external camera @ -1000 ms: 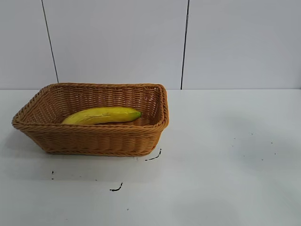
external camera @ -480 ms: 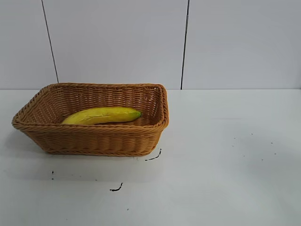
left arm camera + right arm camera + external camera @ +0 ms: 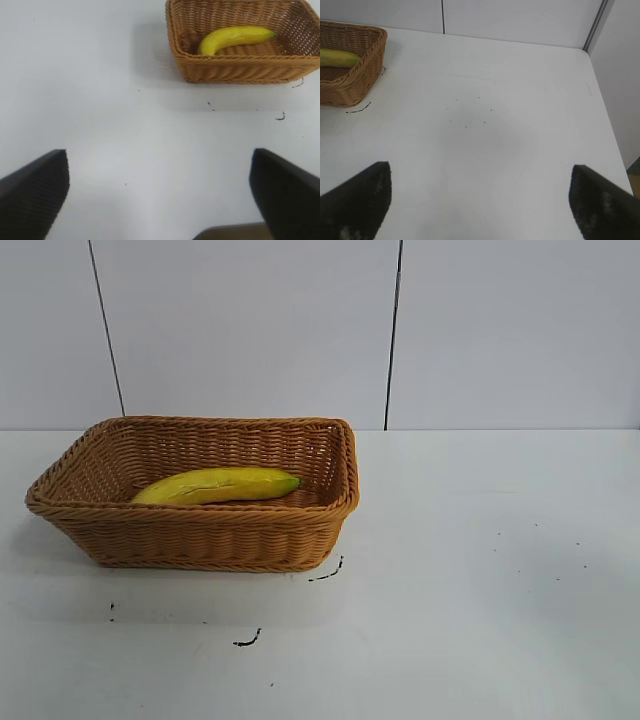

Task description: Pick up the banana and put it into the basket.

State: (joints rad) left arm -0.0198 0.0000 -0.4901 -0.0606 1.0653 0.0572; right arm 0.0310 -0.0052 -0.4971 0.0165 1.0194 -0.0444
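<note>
Nothing moved between the earlier exterior frames and this one: banana and basket lay exactly as before.

By my judgement the task was finished. The banana (image 3: 217, 485) lay lengthwise inside the basket (image 3: 200, 535), its greenish tip toward the basket's right end, and nothing gripped it. The basket stood on the white surface (image 3: 480, 570), on the left half in the exterior view. Both arms were out of that view, well apart from the basket. The left end effector (image 3: 160, 195) had its fingers wide apart and empty, seen in its wrist view; the right end effector (image 3: 480, 200) was the same, fingers spread over bare surface. No step seemed left, only resting.
</note>
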